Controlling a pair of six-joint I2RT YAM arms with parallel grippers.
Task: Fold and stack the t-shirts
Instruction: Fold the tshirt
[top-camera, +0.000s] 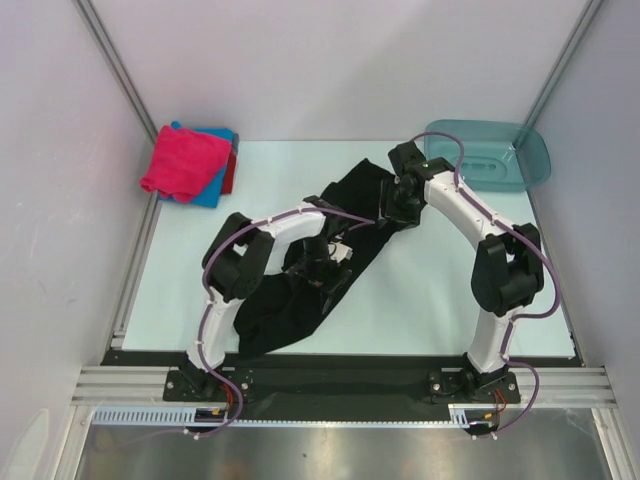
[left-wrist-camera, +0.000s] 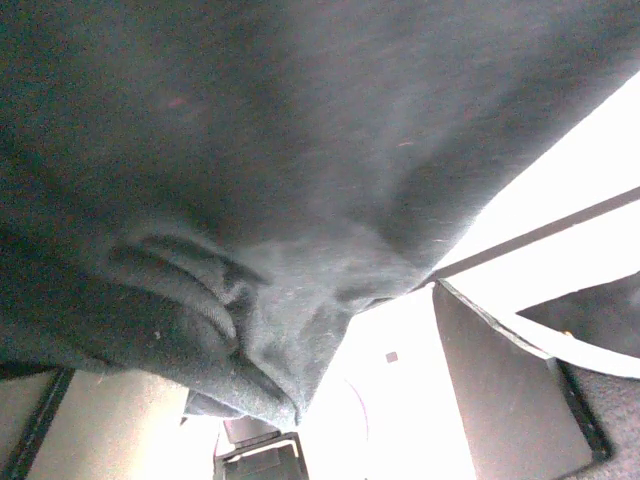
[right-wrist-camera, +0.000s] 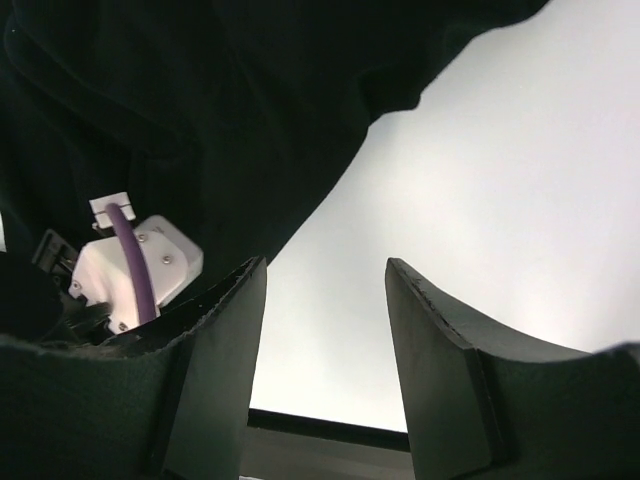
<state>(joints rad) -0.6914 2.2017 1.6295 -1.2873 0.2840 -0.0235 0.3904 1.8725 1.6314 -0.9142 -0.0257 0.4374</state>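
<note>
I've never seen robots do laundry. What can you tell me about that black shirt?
The black t-shirt is soft cloth, unfolded and bunched in a diagonal strip across the middle of the pale table. The left arm lies over it; the jaws of the right gripper stand open at its far end, holding nothing.

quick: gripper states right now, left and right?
Left gripper: open wide, black t-shirt beneath it.
Right gripper: open, nothing between its fingers.
</note>
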